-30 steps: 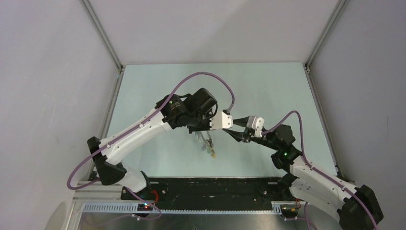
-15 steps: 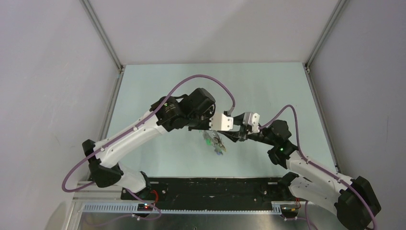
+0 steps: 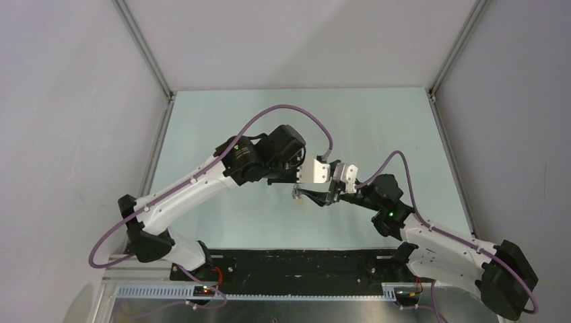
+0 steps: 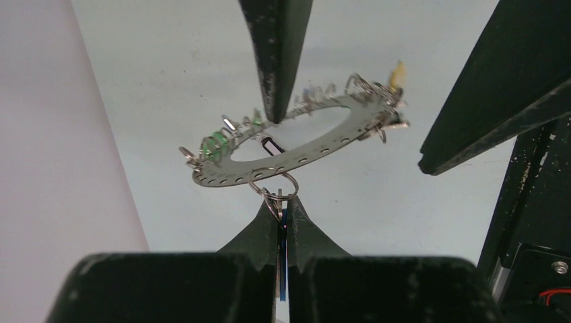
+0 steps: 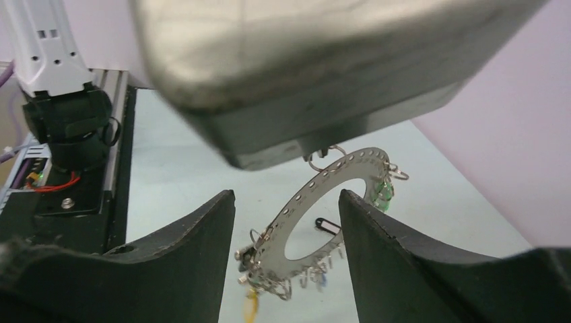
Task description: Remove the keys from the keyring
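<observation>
Silver and perforated, the keyring (image 4: 316, 149) hangs in the air above the table (image 3: 377, 128), between the two arms. Keys (image 4: 377, 111) bristle round its rim. In the left wrist view there is a green key (image 4: 214, 145) at 9 o'clock and a yellow key (image 4: 398, 70) at 2 o'clock. At 6 o'clock a small split ring (image 4: 273, 182) carries a blue key (image 4: 283, 269), pinched by the fully closed left fingers (image 4: 259, 235). The right fingers (image 5: 188, 256) stand wide apart and hold nothing. One tip reaches the rim at 12 o'clock, but whether it touches cannot be told.
</observation>
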